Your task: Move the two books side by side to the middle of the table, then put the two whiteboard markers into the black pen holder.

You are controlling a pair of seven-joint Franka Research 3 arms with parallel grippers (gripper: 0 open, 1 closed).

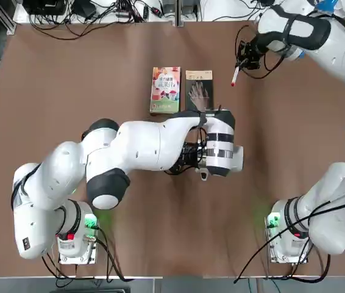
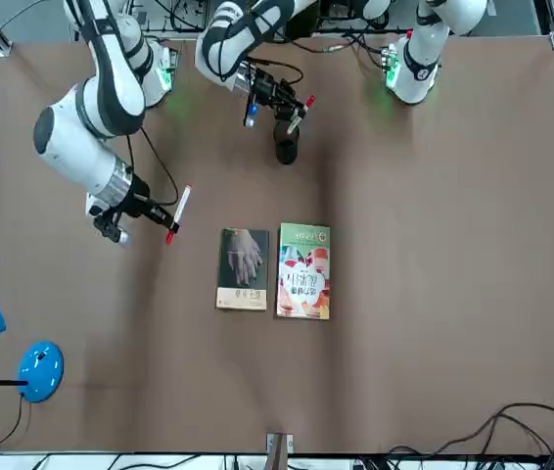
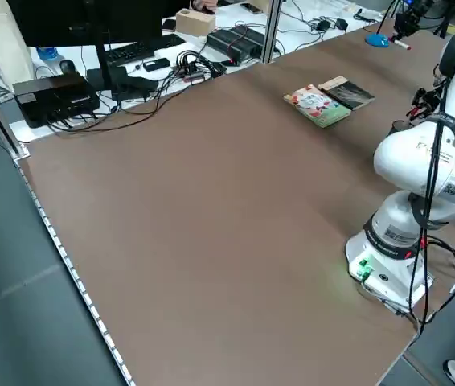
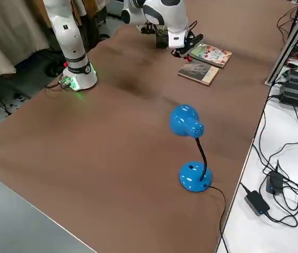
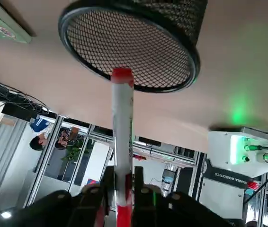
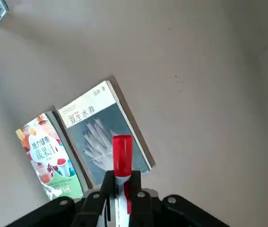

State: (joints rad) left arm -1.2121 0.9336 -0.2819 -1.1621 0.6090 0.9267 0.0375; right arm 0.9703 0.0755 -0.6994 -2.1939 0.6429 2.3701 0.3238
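Note:
The two books lie side by side mid-table: the pale one (image 1: 165, 90) and the dark one with a hand image (image 1: 199, 90). My left gripper (image 2: 279, 99) hangs just above the black pen holder (image 2: 286, 147) and is opening around a red-capped whiteboard marker (image 2: 300, 110). In the left wrist view that marker (image 5: 122, 142) points into the holder's mesh mouth (image 5: 129, 42). The top view hides the holder under the left arm. My right gripper (image 1: 241, 62) is raised right of the books, shut on the other marker (image 1: 235, 76). The right wrist view shows this marker (image 6: 121, 161) above the dark book (image 6: 105, 132).
A blue desk lamp (image 4: 188, 124) with a round base (image 2: 40, 370) stands near the table's far right corner. Cables and electronics (image 3: 123, 76) lie beyond the far edge. Both arm bases (image 1: 75, 241) sit at the near edge.

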